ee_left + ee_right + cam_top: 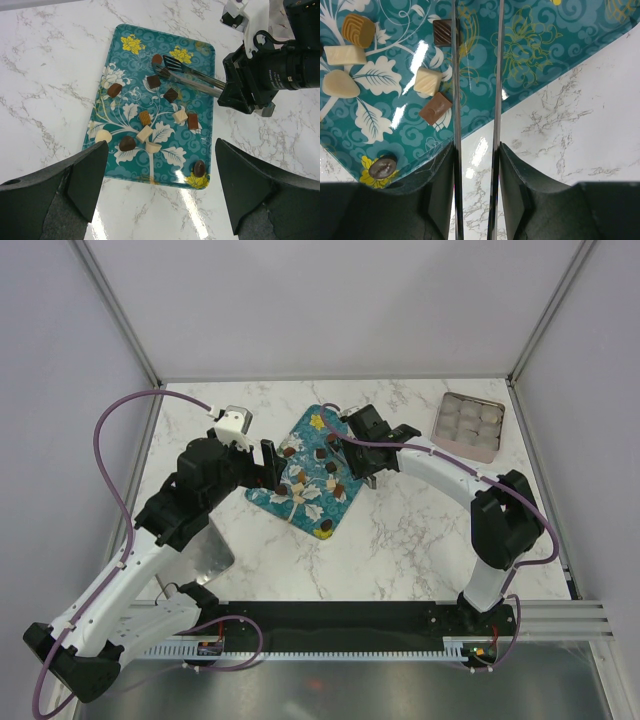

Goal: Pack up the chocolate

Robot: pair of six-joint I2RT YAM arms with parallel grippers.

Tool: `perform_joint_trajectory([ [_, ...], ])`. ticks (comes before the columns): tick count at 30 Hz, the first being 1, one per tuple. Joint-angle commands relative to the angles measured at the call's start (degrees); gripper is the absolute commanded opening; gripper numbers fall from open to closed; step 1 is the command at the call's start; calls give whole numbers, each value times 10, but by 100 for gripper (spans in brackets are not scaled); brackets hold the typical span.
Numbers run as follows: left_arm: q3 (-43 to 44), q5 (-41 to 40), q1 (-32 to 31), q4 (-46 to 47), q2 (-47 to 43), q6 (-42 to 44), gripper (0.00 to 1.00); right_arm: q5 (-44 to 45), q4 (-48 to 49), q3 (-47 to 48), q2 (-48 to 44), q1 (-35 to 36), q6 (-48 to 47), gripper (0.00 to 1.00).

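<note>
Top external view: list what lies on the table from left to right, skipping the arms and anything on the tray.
flat metal sheet → teal flowered tray → metal tin of white cups

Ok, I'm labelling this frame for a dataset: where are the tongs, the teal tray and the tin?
tongs (pixel 172 63), left wrist view, on the slotted head.
teal tray (pixel 202 150), left wrist view, on bare surface near its right edge.
tin (pixel 466 446), top view, on its near wall.

Bright even light, glare on tray (pixel 535 30)
</note>
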Motion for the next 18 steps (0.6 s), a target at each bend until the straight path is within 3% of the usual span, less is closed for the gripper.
perform_joint_trajectory([
  [1,7,-8,2,9,-4,13,95,3,12,6,-4,4,3,44],
  [18,7,-8,2,9,-4,13,95,18,-30,30,-31,4,7,40],
])
